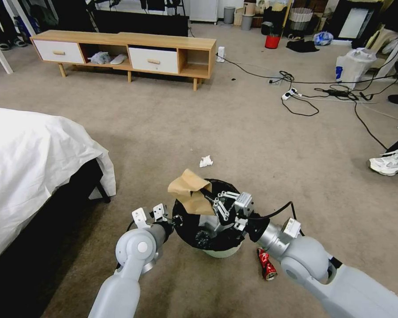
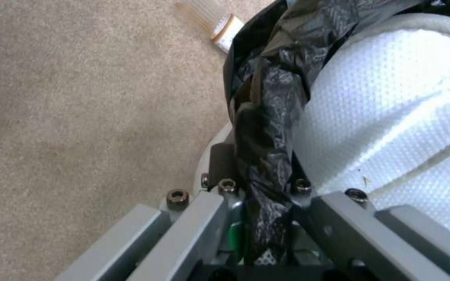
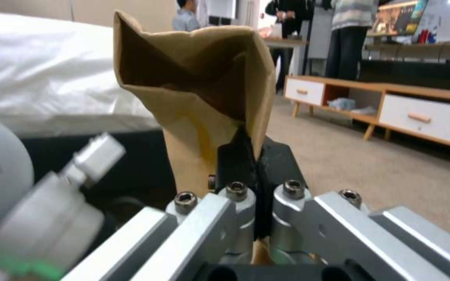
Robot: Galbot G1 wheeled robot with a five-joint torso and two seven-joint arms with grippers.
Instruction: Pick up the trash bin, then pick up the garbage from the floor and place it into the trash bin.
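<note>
the left gripper (image 1: 171, 219) is pinched tight on the near-left rim of the trash bin (image 1: 216, 252), and in its wrist view the black bag (image 2: 266, 128) is bunched between its pads (image 2: 220, 164) with the white wall beside it. the bin looks held just above the floor (image 1: 234, 132), near the robot, right of the bed (image 1: 26, 150)

the right gripper (image 1: 208, 194) is over the bin's mouth, its pads (image 3: 235, 156) pressed together on the lower fold of the crumpled brown paper bag (image 1: 189, 191). the bag stands tall and open-mouthed above that grip, and from the head view only its upper edge leans out past the far-left rim, so it is over the bin but not properly inside

the step in hand looks like the drop of this piece. judged from how it lies, letting go here risks the bag tipping over the far-left edge back onto the carpet. better to bring the bag's bulk nearer the middle of the opening and lower it until its stiff upper part is below the rim, then spread the pads. the left arm should hold the bin level, since it hangs from one thin pinch on slippery liner and a push from the right arm could tilt it or pull it loose

a red can (image 1: 265, 264) lies just right of the bin and a white tissue (image 1: 205, 161) on the far side, both not yet collected
</note>
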